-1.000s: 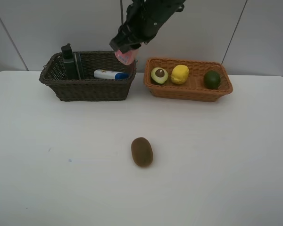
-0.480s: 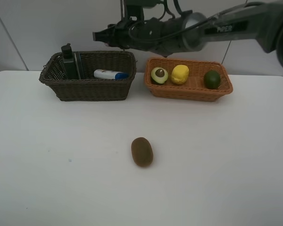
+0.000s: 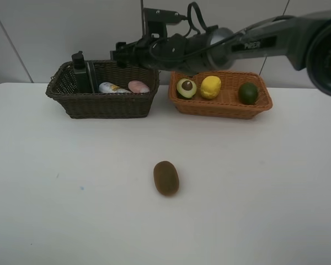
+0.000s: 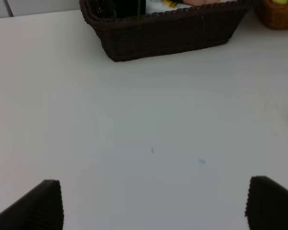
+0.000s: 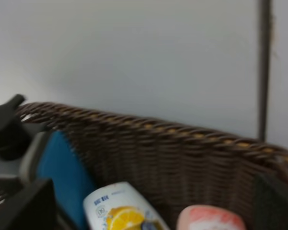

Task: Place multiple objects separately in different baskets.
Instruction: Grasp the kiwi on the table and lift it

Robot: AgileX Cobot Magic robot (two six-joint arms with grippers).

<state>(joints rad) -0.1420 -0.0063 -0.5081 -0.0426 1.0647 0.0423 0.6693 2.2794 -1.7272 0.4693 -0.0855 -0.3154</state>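
My right gripper [image 3: 123,54] hangs open just above the back rim of the dark brown basket [image 3: 102,105], reaching in from the right. Inside the basket lie the pink bottle [image 3: 138,86] and the white tube [image 3: 111,88], beside the dark pump bottle [image 3: 78,70] and the eraser block [image 3: 91,75]. The right wrist view shows the pink bottle [image 5: 211,219] and tube [image 5: 120,211] below its spread fingers. The tan basket [image 3: 220,106] holds the halved avocado [image 3: 186,88], lemon [image 3: 211,86] and green avocado [image 3: 247,93]. A brown kiwi [image 3: 166,178] lies alone on the table. My left gripper [image 4: 156,201] is open over bare table.
The white table [image 3: 254,182] spreads wide around the kiwi. A pale wall stands right behind both baskets. In the left wrist view the dark basket [image 4: 168,33] is ahead, with a corner of the tan basket [image 4: 278,12] beside it.
The right gripper opened and let go of the pink bottle, which now lies in the dark basket. The white tube has shifted left. The arm swung lower over the basket's back rim.
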